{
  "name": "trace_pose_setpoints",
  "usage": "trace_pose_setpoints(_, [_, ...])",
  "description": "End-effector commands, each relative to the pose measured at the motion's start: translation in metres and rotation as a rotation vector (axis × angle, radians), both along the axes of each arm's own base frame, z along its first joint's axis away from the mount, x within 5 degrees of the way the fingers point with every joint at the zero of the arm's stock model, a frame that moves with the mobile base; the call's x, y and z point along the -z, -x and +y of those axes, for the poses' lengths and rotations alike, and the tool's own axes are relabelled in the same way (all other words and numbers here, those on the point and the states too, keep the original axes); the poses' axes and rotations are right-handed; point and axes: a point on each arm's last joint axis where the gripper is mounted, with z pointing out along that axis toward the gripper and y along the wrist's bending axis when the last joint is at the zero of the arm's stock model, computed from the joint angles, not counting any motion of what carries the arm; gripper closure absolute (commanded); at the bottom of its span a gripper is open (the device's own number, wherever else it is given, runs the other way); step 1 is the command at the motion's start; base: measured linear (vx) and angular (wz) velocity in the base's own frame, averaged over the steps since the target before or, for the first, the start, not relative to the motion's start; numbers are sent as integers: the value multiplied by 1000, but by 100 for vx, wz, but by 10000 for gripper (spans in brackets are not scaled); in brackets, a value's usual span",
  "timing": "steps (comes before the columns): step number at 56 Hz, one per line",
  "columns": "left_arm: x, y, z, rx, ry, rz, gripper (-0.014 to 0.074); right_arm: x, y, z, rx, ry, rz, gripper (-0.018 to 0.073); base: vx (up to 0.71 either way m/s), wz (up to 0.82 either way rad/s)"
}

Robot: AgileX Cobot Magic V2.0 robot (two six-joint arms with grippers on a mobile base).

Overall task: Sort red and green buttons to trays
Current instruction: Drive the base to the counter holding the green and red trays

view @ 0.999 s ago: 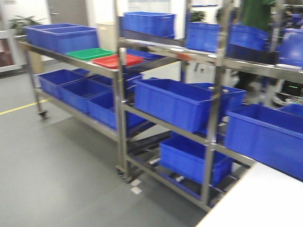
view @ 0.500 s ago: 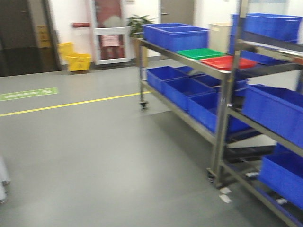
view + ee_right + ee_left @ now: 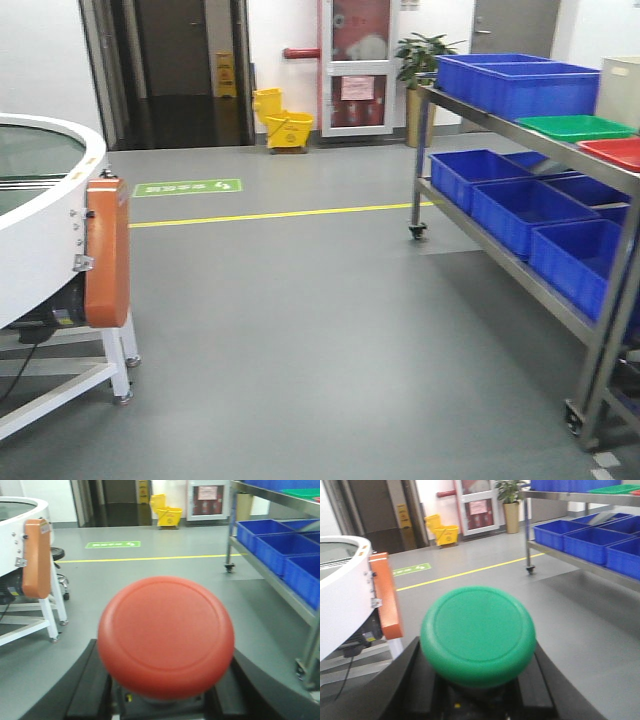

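Two buttons, one in each of your arms, both up off the floor. Your left fingers (image 3: pixel 402 685) are closed narrow on the green button (image 3: pixel 479 632). Its cap faces the wrist camera with a dark finger on either side below it, and the contact itself is hidden under the cap. Your right fingers (image 3: pixel 80 692) hold the red button (image 3: pixel 166 635) the same way, cap toward the camera.

Front view, far left: a white round machine (image 3: pixel 40 250) with an orange panel (image 3: pixel 107 250) on its side. Next come a green floor sign (image 3: pixel 188 187) and a yellow line (image 3: pixel 280 214) across the grey floor. A yellow mop bucket (image 3: pixel 283 125) stands by the back wall, with a potted plant (image 3: pixel 425 60) to its right. On the right is a steel rack (image 3: pixel 419 160) on castors, with blue crates (image 3: pixel 520 85) on the top and lower shelves. The green tray (image 3: pixel 575 126) sits on the top shelf just beside the crates. The red tray (image 3: pixel 618 152) is just right of it, cut off by the frame edge. You can't tell whether anything lies in either tray.
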Motion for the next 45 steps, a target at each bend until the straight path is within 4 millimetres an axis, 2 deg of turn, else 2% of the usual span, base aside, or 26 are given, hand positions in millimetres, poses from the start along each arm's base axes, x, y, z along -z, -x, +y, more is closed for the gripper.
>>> trace_pose_setpoints(1, [-15, 0, -4, 45, 27, -83, 596, -18, -2, 1, -14, -2, -113, 567, 23, 29])
trace_pose_setpoints(20, [-15, 0, -4, 45, 27, -83, 596, -18, -2, 1, -15, -2, -115, 567, 32, 17])
trace_pose_setpoints(45, [-15, 0, -4, 44, 27, -82, 596, -18, -2, 1, -15, -3, -116, 567, 50, -4])
